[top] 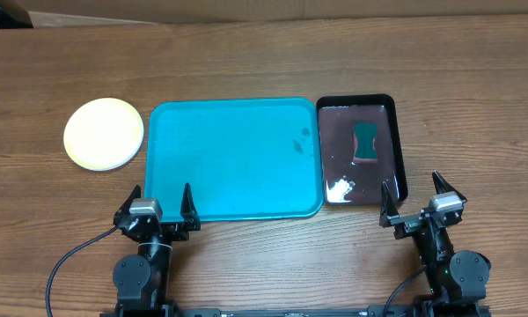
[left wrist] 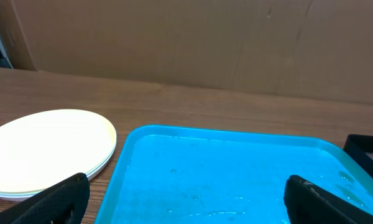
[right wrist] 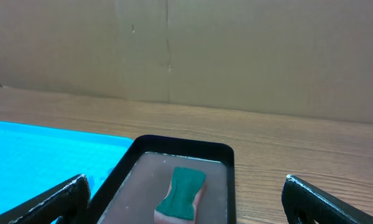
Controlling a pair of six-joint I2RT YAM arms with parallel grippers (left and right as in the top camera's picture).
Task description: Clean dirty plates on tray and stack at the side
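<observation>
Turquoise plastic tray [top: 233, 158], glossy and round-cornered, lies beside smooth round stacked plates [top: 104, 133]; I see both jaws spread wide.

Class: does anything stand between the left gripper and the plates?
Nothing visible does. The plates sit stacked on the table left of the tray. The open left gripper hangs by the tray's near left corner, with only bare wood between them.

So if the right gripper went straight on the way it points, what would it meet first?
Probably the black tray and the green sponge in it, straight ahead of the right gripper. Its height is unclear, so it might pass over.
</observation>
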